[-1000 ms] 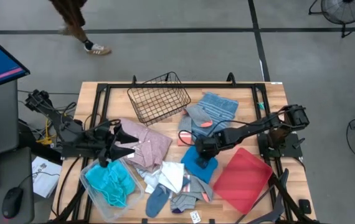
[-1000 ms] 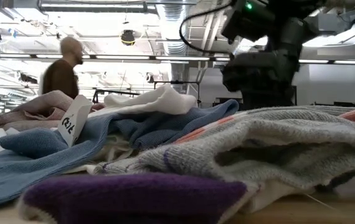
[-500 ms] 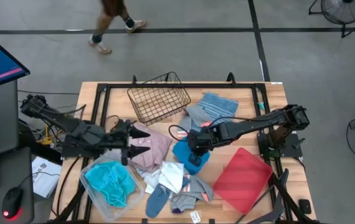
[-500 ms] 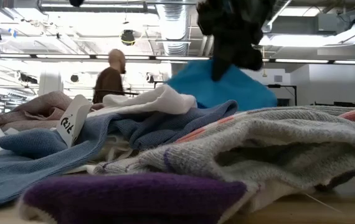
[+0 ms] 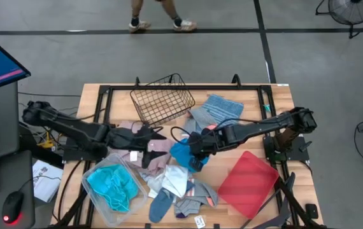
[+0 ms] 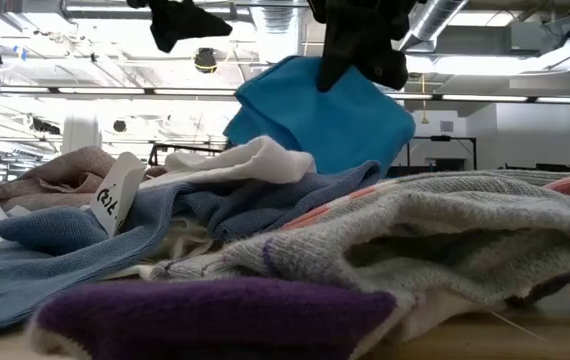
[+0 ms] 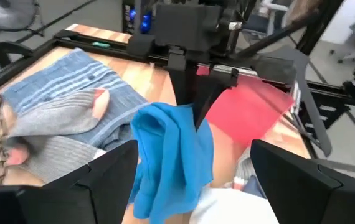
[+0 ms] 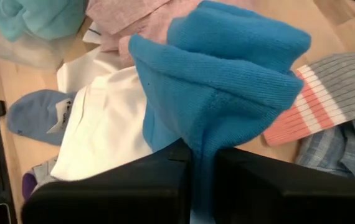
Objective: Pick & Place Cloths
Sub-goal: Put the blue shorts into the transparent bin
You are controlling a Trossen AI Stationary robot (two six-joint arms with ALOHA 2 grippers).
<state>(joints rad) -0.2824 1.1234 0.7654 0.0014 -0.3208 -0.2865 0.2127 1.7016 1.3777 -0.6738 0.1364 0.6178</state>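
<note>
While a person's feet (image 5: 162, 24) are crossing the floor beyond the table (image 5: 277, 102), both arms are meeting over the pile of cloths at the table's middle.

At the left edge of the pile, a turquoise cloth (image 5: 111, 186) is lying bunched in a clear plastic bin. The left gripper (image 5: 151, 145) is reaching in from the left, hovering over the pink shirt (image 5: 159, 147) with its 2 fingers (image 7: 103, 180) spread wide and gripping nothing. In the left wrist view the blue cloth (image 7: 168, 158) is hanging between those open fingers but farther off, not touching either one.

In front of the shirt, a white cloth (image 5: 175, 180) is lying crumpled, with a blue-grey sock (image 5: 159, 205) and a grey sock (image 5: 188, 203) near the table's front edge.

At the centre, the right gripper (image 5: 194, 145) is stretching in from the right, its jaws pinched tight on the blue cloth (image 5: 183, 156). The cloth is lifted clear of the pile: in the low view it is dangling below the gripper (image 6: 360, 45), bunched wider than it is tall, the pinched end uppermost and the free folds pointing down toward the heap. In the right wrist view it is draping forward from the fingertips (image 8: 193, 168) over the white cloth (image 8: 112, 124).

Behind the grippers, a wire basket (image 5: 162, 102) is standing, with a striped towel (image 5: 223, 108) and a grey sock with coral stripes (image 5: 204, 121) to its right. Farther right, a red tray (image 5: 248, 181) is lying flat, apart from the cloth.
</note>
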